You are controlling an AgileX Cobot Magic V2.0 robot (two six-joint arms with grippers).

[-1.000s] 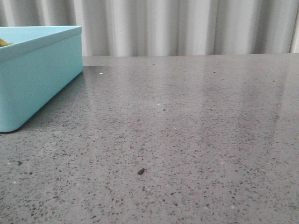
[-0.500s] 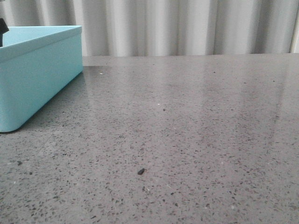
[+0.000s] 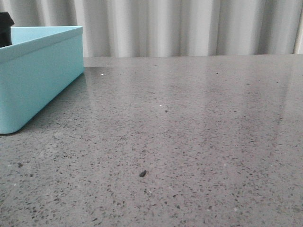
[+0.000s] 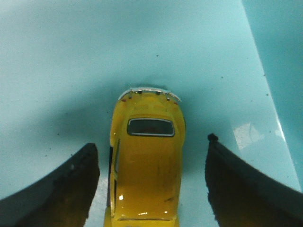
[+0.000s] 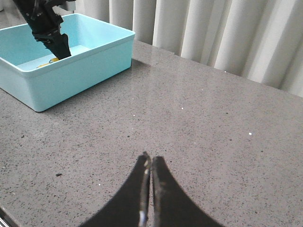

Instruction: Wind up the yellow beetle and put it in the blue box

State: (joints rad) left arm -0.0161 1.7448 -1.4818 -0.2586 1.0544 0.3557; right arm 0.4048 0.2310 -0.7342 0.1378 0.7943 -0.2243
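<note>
The yellow beetle [image 4: 147,165] lies on the floor of the blue box [image 4: 94,56], seen from above in the left wrist view. My left gripper [image 4: 151,143] is open around it, one finger on each side, with a gap of blue floor between each finger and the car. The blue box stands at the far left in the front view [image 3: 38,80], and a black part of the left gripper [image 3: 4,28] shows above its rim. In the right wrist view the left gripper [image 5: 57,45] reaches down into the box [image 5: 71,71]. My right gripper [image 5: 150,158] is shut and empty above the table.
The grey speckled table [image 3: 189,132] stretches right of the box. A small dark speck [image 3: 142,173] lies on it near the front. A white pleated curtain [image 3: 189,28] hangs behind the table's far edge.
A bit of yellow at the box's rim in the oldest front frame is gone. A black part of the left gripper has come down into view above the rim.
</note>
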